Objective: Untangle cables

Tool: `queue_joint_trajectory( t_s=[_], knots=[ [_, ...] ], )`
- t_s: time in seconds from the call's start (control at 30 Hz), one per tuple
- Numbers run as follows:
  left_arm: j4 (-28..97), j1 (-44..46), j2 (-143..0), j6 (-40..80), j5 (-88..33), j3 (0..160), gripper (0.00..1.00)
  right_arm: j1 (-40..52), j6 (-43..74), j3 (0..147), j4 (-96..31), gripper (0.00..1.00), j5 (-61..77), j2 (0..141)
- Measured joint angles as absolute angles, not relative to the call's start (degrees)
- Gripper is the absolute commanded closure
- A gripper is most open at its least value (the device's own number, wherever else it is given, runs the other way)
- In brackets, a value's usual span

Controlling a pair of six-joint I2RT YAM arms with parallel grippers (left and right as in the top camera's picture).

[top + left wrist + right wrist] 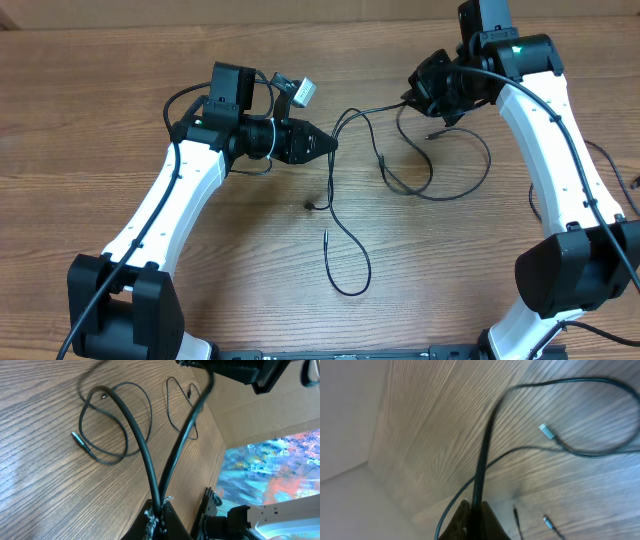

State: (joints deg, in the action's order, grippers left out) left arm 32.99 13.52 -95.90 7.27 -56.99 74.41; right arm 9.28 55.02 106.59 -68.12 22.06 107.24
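Nearest me the cables trail a slack loop over the tabletop, with loose plug ends lying just beside it. They're thin black cords that look light, floppy and a bit slick, so I'd grab the cord itself near a crossing rather than yank those little plugs. Further back the left gripper is clamped on a doubled strand. Beyond that the right gripper is pinched on another strand lifted off the wood, with a second loop sagging below. No brand or writing I can read anywhere.
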Motion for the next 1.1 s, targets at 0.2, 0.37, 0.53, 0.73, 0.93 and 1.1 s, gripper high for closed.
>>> queue_joint_trajectory(
  t_s=[0.2,0.37,0.53,0.73,0.93,1.1],
  knots=[
    [34.3,13.6,-95.9,7.2,-52.1,74.4,0.95,9.9,47.6,106.6,-68.1,0.96,14.6,107.2],
    [34.8,14.0,-95.9,7.2,-45.2,74.4,0.94,9.8,39.4,106.6,-69.0,0.96,6.9,107.2],
    [35.0,14.0,-95.9,7.2,-41.6,74.4,0.96,7.7,35.9,107.8,-72.8,0.96,-2.5,107.2],
    [37.3,14.0,-95.9,7.3,-35.7,74.4,0.96,2.1,31.6,119.2,-78.6,0.96,-10.2,107.2],
    [42.3,13.9,-95.9,7.8,-23.2,74.4,0.96,-8.9,30.2,133.3,-82.7,0.96,-14.9,106.8],
    [43.7,13.3,-95.9,10.1,-13.3,74.4,0.96,-20.6,29.9,140.0,-83.5,0.96,-16.8,105.4]
  ],
)
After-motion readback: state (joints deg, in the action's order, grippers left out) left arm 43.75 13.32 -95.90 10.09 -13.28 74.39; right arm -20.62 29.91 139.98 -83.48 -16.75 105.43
